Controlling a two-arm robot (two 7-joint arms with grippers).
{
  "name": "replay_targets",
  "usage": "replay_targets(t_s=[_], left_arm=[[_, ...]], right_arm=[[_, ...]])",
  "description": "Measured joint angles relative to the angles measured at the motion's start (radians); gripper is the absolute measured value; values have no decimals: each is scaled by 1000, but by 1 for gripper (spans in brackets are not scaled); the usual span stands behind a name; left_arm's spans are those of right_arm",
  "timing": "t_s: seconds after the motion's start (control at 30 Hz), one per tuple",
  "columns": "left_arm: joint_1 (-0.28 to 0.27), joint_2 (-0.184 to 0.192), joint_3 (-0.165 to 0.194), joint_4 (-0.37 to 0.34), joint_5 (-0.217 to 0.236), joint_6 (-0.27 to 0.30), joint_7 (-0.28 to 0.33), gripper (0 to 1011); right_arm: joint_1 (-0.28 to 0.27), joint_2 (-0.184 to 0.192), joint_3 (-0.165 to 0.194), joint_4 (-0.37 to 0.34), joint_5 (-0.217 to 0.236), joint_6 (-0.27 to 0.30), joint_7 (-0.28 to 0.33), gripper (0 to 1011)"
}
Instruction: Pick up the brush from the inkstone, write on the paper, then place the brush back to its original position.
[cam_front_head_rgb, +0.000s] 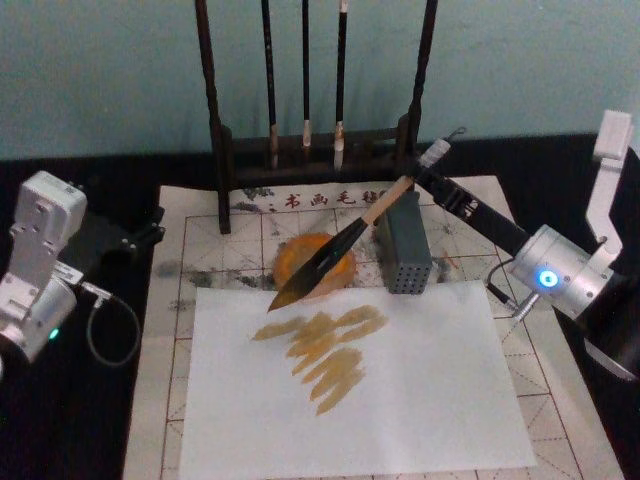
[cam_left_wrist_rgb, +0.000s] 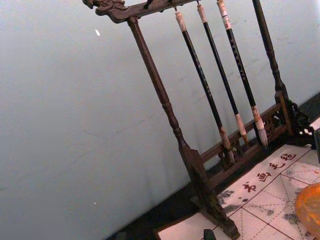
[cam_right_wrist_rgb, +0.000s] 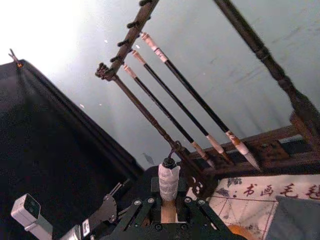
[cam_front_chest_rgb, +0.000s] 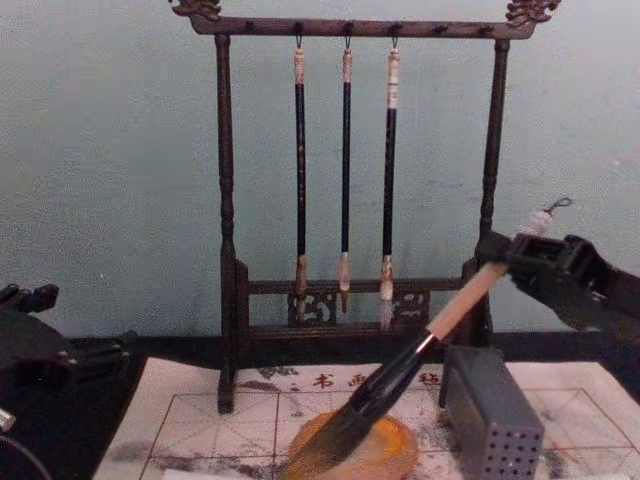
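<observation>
Before a pale teal wall (cam_front_head_rgb: 100, 70), the right gripper (cam_front_head_rgb: 420, 175) at mid-right clamps the brush (cam_front_head_rgb: 350, 238) by its handle end, bristles slanting over the inkstone (cam_front_head_rgb: 288, 255) at centre on the red-gridded paper (cam_front_head_rgb: 200, 245) covering the black table (cam_front_head_rgb: 70, 420), with the left gripper (cam_front_head_rgb: 145, 232) parked at left.

Left arm (cam_front_head_rgb: 40, 260): silver-white boxy housing; small green light low on it.
Cable (cam_front_head_rgb: 110, 325): thin grey loop plugged into that housing.
Left gripper (cam_front_head_rgb: 148, 232): matt black body.
Right arm (cam_front_head_rgb: 560, 272): silver cylindrical joint with a glowing blue ring light; white angled bracket beside it.
Right gripper (cam_front_head_rgb: 428, 170): long black body, small white marking; black linkage frame.
Screws (cam_right_wrist_rgb: 150, 201): silver, round-headed, along that frame.
</observation>
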Motion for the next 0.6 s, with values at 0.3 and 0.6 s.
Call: replay_targets(t_s=[0.3, 0.6], left_arm=[[0, 0, 0, 0, 0, 0, 0, 1001], [0, 0, 0, 0, 0, 0, 0, 1001]], right_arm=[[48, -26, -35, 40, -50, 5, 21, 181], [69, -39, -64, 51, -98, 16, 34, 181]])
